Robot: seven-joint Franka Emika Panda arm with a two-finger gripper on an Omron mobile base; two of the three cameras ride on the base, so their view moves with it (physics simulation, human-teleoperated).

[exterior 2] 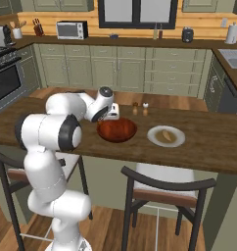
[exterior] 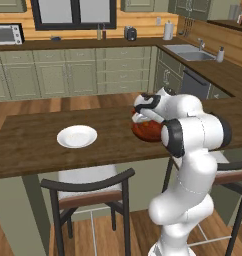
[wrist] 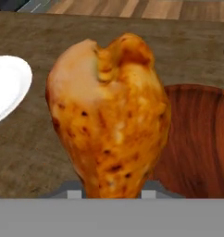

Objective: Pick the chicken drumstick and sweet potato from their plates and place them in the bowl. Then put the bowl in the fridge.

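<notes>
The glossy orange-brown chicken drumstick [wrist: 107, 120] stands close before the hand camera, thick end up, with my gripper [wrist: 111, 192] shut on its thin end. To its right lies the reddish-brown bowl [wrist: 197, 139], to its left the edge of an empty white plate [wrist: 7, 85]. In the base views my gripper [exterior 2: 110, 115] hovers over the far-left rim of the bowl [exterior 2: 116, 130] on the wooden counter. A second white plate [exterior 2: 178, 138] right of the bowl carries the pale sweet potato [exterior 2: 167, 135]. The empty plate [exterior: 77, 136] sits left of the bowl [exterior: 148, 131]. The fridge is out of view.
Two small shakers [exterior 2: 140, 109] stand behind the bowl. Dark-framed stools [exterior: 90, 192] [exterior 2: 164, 188] are tucked under the counter's near edge. Green cabinets, a sink [exterior: 189, 52] and a microwave [exterior 2: 71, 30] line the far walls.
</notes>
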